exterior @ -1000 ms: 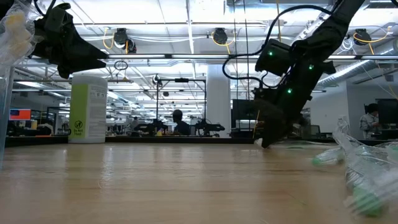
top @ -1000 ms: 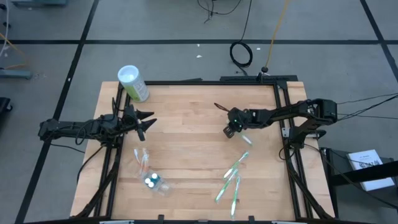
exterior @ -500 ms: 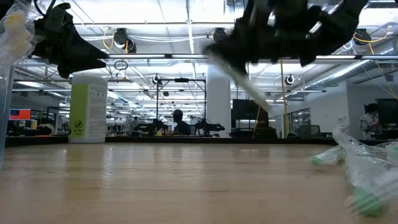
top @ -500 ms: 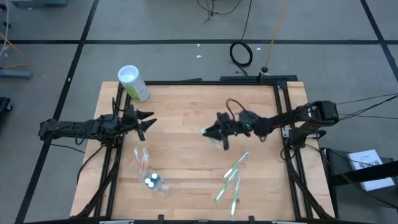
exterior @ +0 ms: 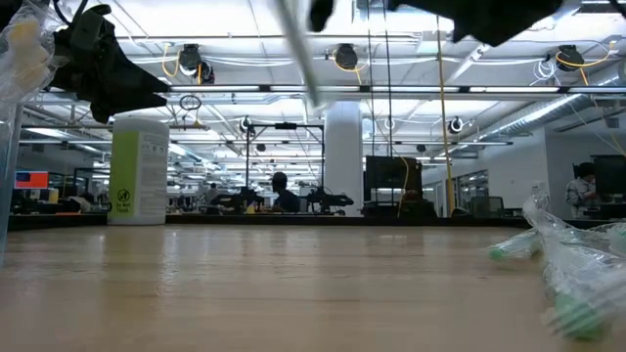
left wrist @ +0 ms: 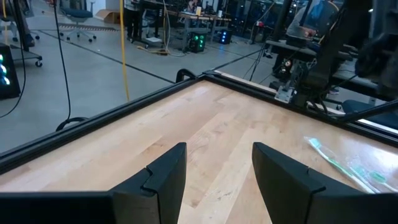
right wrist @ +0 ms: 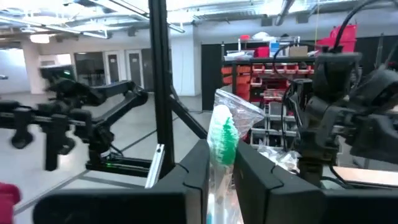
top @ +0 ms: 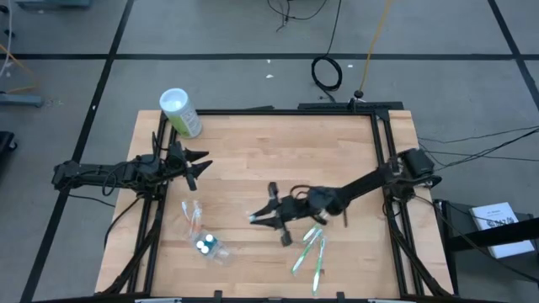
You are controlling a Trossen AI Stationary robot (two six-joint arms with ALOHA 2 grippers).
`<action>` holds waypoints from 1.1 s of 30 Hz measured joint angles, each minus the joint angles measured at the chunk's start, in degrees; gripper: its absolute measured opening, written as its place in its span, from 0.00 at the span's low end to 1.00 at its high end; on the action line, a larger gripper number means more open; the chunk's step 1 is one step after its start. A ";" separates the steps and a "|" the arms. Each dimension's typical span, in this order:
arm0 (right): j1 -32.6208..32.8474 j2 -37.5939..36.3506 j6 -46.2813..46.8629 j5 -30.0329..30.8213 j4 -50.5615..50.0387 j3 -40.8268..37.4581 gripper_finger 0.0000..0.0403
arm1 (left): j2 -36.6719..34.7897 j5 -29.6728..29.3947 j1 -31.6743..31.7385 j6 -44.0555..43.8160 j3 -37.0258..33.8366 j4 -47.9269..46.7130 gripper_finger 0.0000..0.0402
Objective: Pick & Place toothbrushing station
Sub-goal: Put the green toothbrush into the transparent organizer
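In the low view the right gripper (exterior: 323,15) is a dark blur cut off by the top edge, and the wrapped toothbrush (exterior: 298,54) it holds is a pale streak. At the left edge, the clear holder (exterior: 12,117) is cropped and out of focus.
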 joint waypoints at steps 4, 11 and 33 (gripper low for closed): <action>-0.22 4.10 0.14 0.08 -0.79 3.69 0.10 | 0.00 0.00 0.00 0.00 0.00 0.00 0.46; -0.22 2.69 -1.67 0.17 -1.63 3.26 0.10 | 0.00 -0.04 -0.01 0.00 0.00 -0.01 0.46; -10.52 2.40 -5.88 1.75 -8.87 3.25 0.10 | 15.30 11.00 -0.01 -9.63 -0.02 29.77 0.46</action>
